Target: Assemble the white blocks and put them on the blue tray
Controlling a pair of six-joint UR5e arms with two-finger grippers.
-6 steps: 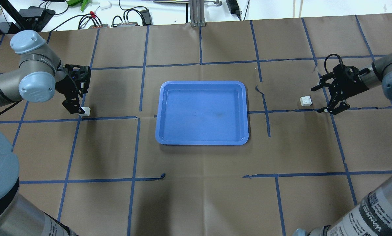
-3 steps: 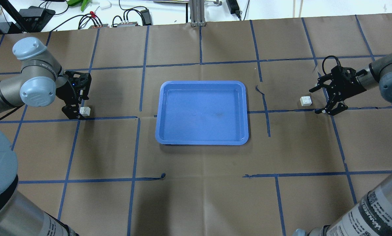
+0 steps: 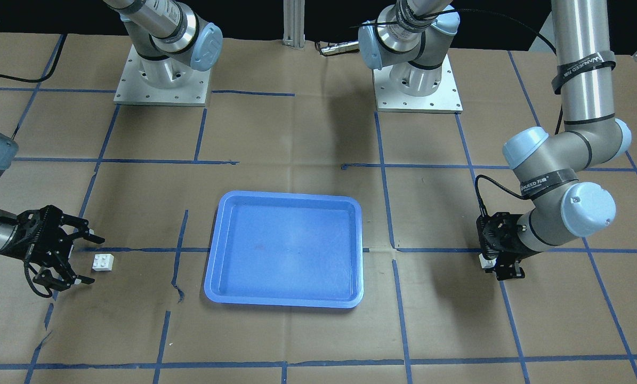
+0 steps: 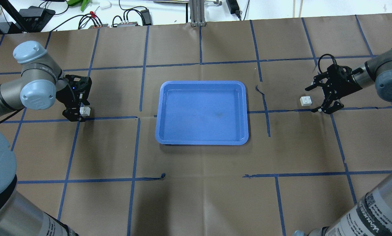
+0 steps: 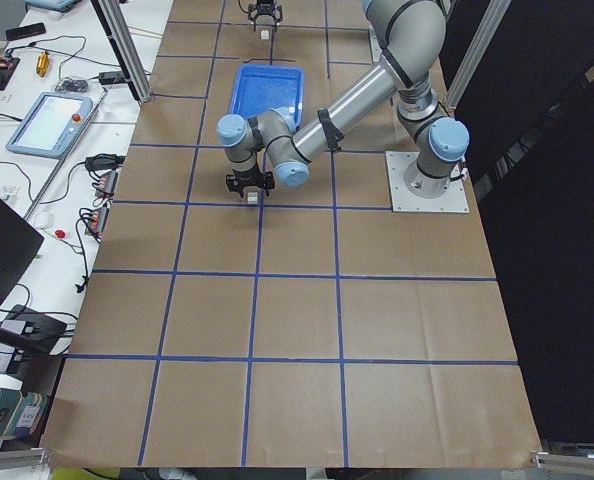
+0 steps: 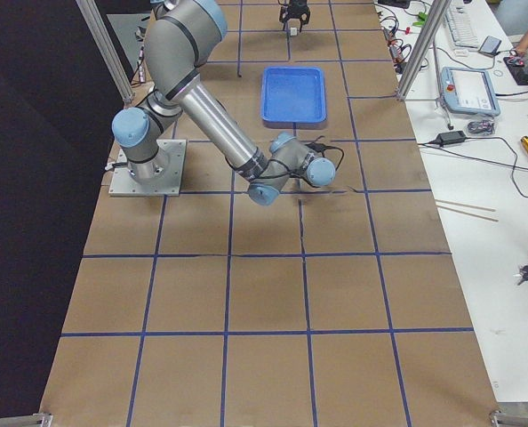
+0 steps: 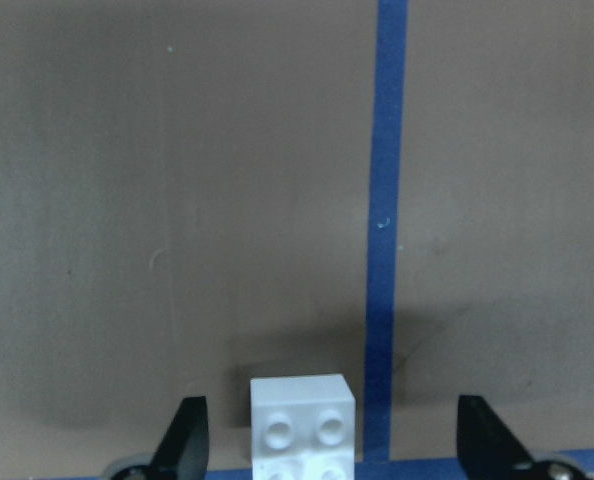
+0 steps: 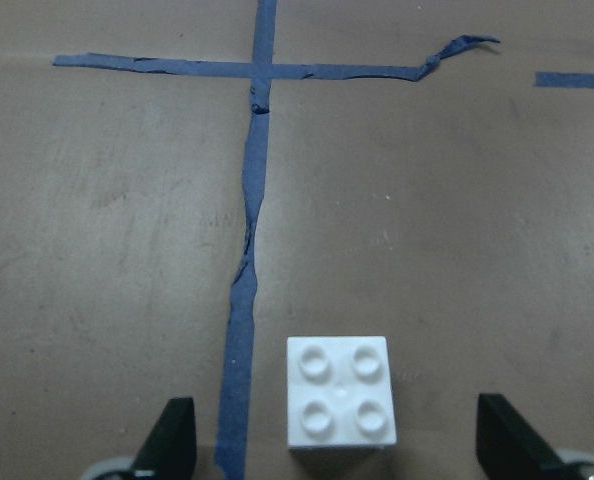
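Overhead exterior view puts the blue tray (image 4: 182, 111) at the middle of the counter (image 4: 196, 196). Both white blocks lie outside it on the brown paper, well apart on either side. The left white block (image 7: 302, 420) stands studs-up between the spread fingers of the left gripper (image 3: 502, 266), with gaps on both sides. The right white block (image 8: 339, 390) sits likewise inside the wide-open right gripper (image 4: 314, 99). A black band (image 3: 585, 64) on the left arm reads "WANJEED".

Mid-table, tray (image 4: 202, 82). Well off on robot's left, one brick (image 4: 85, 110), flanked by left gripper (image 7: 335, 450). Well off on right, other brick (image 4: 306, 101), just ahead of right gripper (image 4: 313, 99).
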